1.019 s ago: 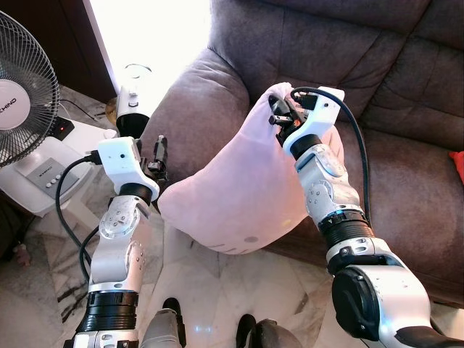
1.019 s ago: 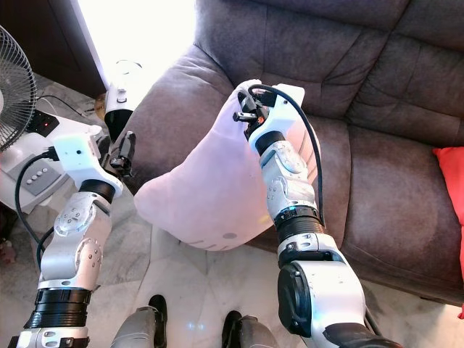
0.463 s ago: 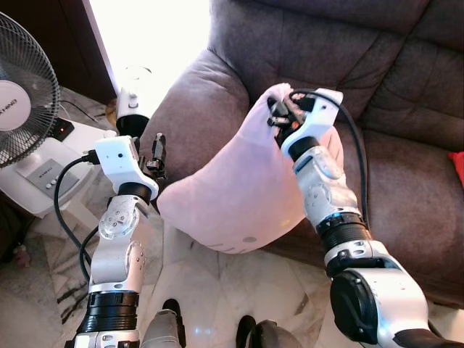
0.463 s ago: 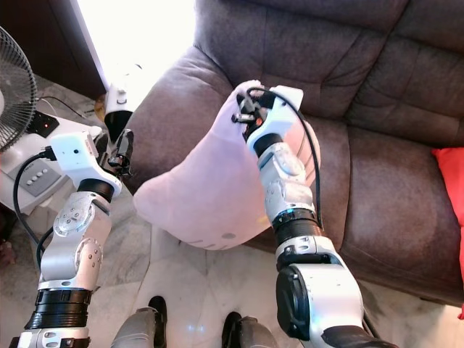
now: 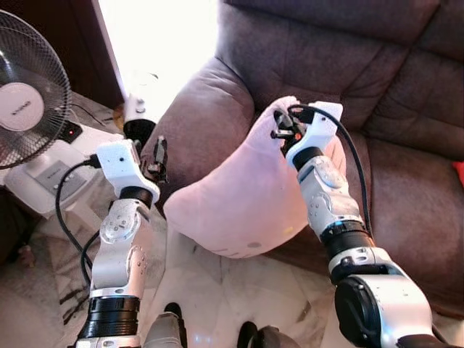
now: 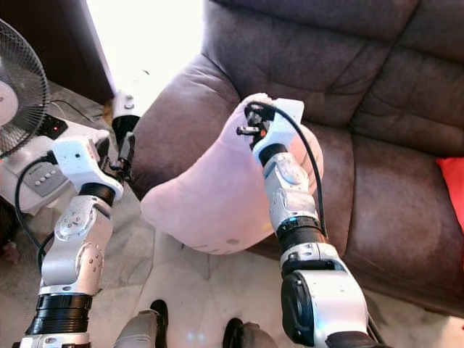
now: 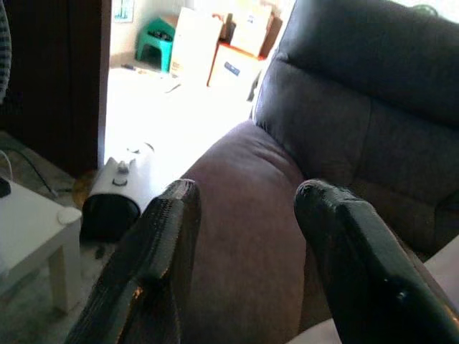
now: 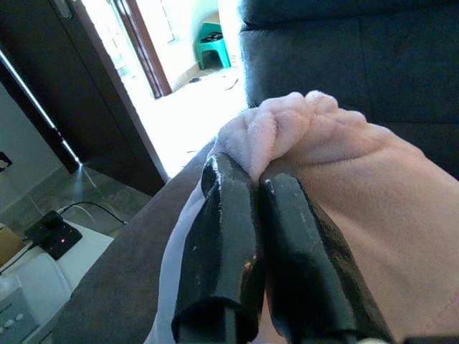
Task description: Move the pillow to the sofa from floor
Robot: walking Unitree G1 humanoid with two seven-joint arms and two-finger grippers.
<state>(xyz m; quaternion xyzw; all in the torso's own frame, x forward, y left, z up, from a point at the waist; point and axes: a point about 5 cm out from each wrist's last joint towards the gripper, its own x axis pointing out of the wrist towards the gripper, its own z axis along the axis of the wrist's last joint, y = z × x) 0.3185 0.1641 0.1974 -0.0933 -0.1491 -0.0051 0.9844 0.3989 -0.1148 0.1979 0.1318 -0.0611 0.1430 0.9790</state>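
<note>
1. The right gripper is pinching a bunched corner of the pink pillow, its two black fingers pressing together with a fold of the fabric caught between them.
2. The pillow is hanging from that corner in front of the brown sofa; it is overlapping the sofa's armrest and the front edge of the seat, and its lower edge is showing over the marble floor, though whether it is touching the floor or the sofa front is hard to tell from this angle.
3. The right arm is reaching up and forward, with a black cable looping from its wrist down along the forearm.
4. The left gripper is holding nothing; its fingers are standing spread apart and pointing at the sofa's armrest, just beside the pillow's left edge.
5. A standing fan is sitting at the robot's left, by a white side table with a small black device on it.
6. A white-and-black appliance is sitting on the floor between the table and the armrest, in bright light coming through a doorway.
7. A red item is lying at the far right of the sofa seat.
8. Beyond the doorway, a green stool and cardboard boxes are standing.
</note>
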